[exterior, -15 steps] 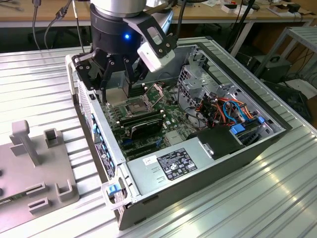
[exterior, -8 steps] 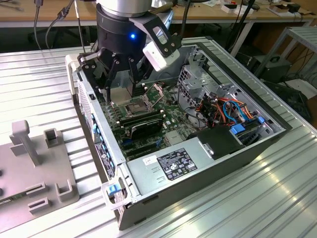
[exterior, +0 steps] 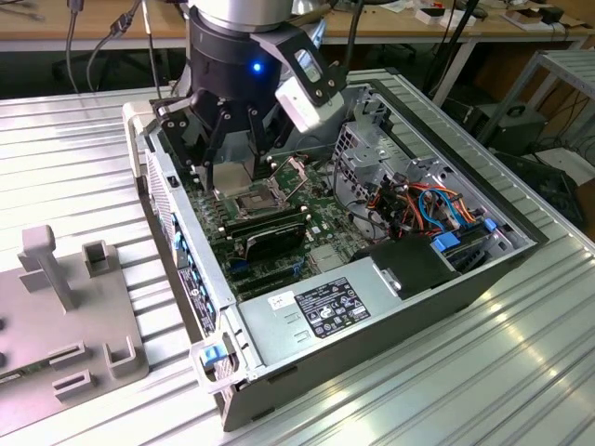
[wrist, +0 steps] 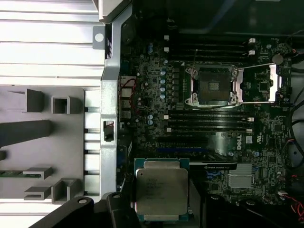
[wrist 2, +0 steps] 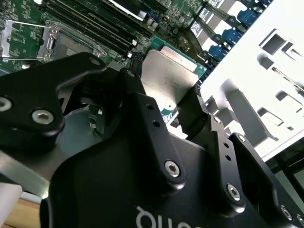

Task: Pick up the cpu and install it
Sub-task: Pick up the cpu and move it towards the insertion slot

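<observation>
The cpu [wrist: 160, 190], a flat square chip with a silver-grey metal top, hangs above the motherboard between black fingers [wrist 2: 137, 102]. My gripper [exterior: 232, 175] is shut on the cpu [wrist 2: 168, 76], gripping it by two opposite edges. I hold it above and to one side of the black socket [exterior: 253, 201] inside the open computer case. In the first wrist view the socket [wrist: 212, 85] lies bare, and its metal frame [wrist: 259, 83] is swung open beside it. The chip is apart from the socket and level.
Long black RAM sticks [exterior: 265, 228] lie next to the socket. A power supply [exterior: 325, 307] and coloured cables [exterior: 428, 204] fill the case's near side. A grey fixture plate [exterior: 65, 316] with raised blocks sits at the exterior view's left on the ribbed metal table [exterior: 483, 372].
</observation>
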Controlling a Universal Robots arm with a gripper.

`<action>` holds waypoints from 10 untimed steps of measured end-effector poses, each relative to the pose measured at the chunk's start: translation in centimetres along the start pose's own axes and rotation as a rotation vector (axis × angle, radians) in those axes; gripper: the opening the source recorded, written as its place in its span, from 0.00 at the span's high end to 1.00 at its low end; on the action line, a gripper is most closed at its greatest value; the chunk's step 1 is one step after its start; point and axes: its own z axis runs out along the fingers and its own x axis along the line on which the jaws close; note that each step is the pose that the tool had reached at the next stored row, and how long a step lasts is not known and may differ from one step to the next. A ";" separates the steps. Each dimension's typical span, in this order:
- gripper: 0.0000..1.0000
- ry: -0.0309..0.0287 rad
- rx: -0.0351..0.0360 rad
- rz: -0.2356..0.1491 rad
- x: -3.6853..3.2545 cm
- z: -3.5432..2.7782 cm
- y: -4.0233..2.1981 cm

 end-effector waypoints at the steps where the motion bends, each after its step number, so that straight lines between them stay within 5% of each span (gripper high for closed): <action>1: 0.45 0.0000 0.0000 0.000 -0.19 0.00 0.00; 10: 0.45 -0.0001 0.0000 0.000 -2.64 0.07 -0.04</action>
